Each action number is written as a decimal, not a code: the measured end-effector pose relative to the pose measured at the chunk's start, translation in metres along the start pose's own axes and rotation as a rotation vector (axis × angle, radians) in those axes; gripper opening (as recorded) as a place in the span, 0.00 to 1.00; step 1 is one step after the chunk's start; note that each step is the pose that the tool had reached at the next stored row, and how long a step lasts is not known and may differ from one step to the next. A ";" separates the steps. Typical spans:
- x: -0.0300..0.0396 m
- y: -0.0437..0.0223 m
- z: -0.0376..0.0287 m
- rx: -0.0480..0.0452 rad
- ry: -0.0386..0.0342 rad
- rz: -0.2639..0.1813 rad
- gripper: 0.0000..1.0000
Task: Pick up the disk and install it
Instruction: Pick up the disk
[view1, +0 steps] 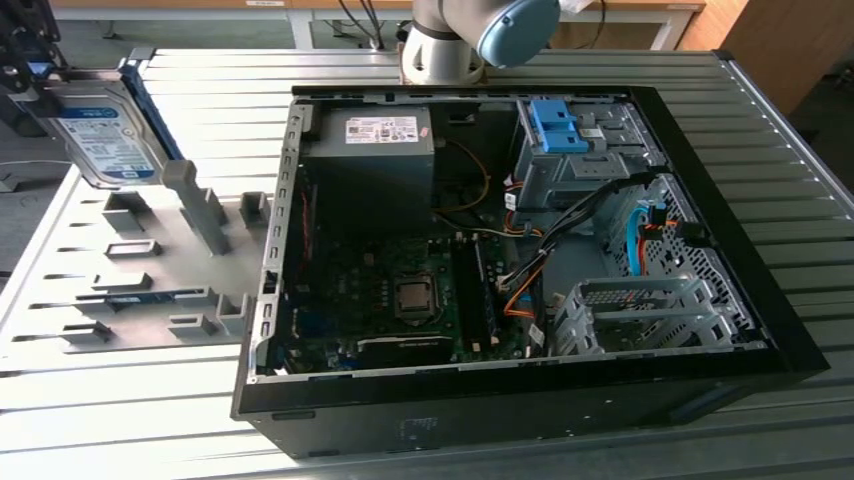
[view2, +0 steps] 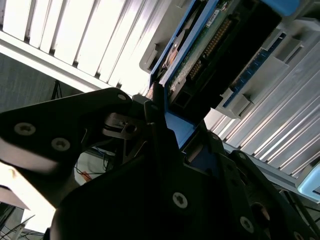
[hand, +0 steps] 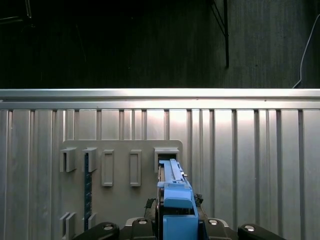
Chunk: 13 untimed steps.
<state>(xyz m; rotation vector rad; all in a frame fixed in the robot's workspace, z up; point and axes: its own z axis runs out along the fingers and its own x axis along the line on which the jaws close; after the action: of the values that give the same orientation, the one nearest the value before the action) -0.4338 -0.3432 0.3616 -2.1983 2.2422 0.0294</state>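
Note:
The disk (view1: 104, 135), a silver drive with a white-and-blue label in a blue carrier, hangs upright and slightly tilted at the exterior view's far left, lifted above the grey holder plate (view1: 134, 265). My gripper (view1: 34, 78) is shut on its upper edge. In the first wrist view the carrier's blue edge (hand: 172, 200) sticks out from the gripper (hand: 175, 227) over an empty slot of the plate (hand: 120, 200). The second wrist view shows the disk's green circuit side (view2: 200, 55) and blue frame (view2: 176, 127) clamped in the black gripper (view2: 165, 135).
An open black computer case (view1: 747, 330) lies on the ribbed metal table (view1: 120, 420), right of the plate. Inside are a blue bracket on the drive bay (view1: 554, 125), a metal cage (view1: 641, 310), a power supply (view1: 380, 140) and cables. The arm's base (view1: 447, 45) stands behind the case.

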 end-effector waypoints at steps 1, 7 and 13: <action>0.0000 0.0000 -0.0006 -0.0002 0.0001 0.000 0.36; -0.0001 0.0001 -0.0041 0.0001 0.0000 0.000 0.36; -0.0001 0.0001 -0.0067 -0.0001 0.0002 0.000 0.36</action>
<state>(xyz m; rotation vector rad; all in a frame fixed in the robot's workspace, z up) -0.4338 -0.3432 0.3684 -2.1984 2.2424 0.0293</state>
